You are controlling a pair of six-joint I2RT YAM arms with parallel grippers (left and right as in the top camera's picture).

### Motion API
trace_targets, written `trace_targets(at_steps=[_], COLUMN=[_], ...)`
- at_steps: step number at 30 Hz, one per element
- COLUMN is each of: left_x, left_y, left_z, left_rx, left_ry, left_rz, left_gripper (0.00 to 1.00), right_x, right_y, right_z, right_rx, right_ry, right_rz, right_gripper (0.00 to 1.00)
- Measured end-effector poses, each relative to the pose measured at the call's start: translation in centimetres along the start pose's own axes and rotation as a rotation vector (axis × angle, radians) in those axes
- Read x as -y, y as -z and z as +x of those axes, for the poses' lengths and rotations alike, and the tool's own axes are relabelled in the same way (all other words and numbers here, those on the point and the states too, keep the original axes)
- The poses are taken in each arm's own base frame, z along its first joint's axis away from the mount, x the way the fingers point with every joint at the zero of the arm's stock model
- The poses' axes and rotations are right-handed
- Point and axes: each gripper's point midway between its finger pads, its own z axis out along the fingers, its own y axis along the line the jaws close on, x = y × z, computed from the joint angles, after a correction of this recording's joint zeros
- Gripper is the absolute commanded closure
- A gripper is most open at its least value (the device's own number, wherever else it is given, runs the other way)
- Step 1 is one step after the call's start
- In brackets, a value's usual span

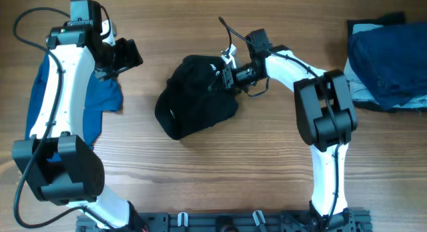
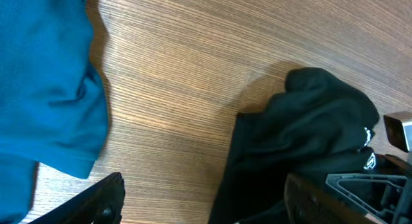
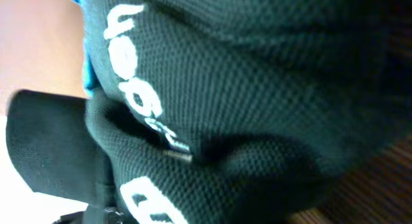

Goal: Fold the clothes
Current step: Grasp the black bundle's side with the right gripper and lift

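The right gripper [image 1: 227,73] pinched a fold of the crumpled shirt [image 1: 193,102], the left gripper [image 1: 125,57] hung wide-open and empty — a slow lift would best spread it flat.

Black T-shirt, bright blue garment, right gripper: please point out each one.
black T-shirt [image 1: 190,105], overhead view, middle of the crumpled heap.
bright blue garment [image 2: 45,76], left wrist view, its broad middle.
right gripper [image 1: 222,77], overhead view, between its fingertips.

Overhead looks straight down on the whole wooden table [image 1: 267,159]. The left wrist view tilts down from some height onto the black T-shirt [image 2: 302,140] (overhead shows it mid-table); the right wrist view sits hard against its lettered fabric.
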Motion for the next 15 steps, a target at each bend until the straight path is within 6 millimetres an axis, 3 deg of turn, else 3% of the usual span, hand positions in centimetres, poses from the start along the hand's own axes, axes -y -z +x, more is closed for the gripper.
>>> trace_targets(at_steps=[11, 15], left_x=[0.0, 0.0], left_y=[0.0, 0.0], left_z=[0.1, 0.1], left_rx=[-0.003, -0.003], left_ry=[0.001, 0.001], left_rz=[-0.001, -0.001], left_gripper=[0.21, 0.21], right_x=[-2.2, -1.8], right_y=[0.4, 2.2], right_z=[-1.0, -2.2], right_rx=[0.022, 0.063], right_ry=[0.068, 0.053], right_rz=[-0.133, -0.138], right_gripper=[0.96, 0.96])
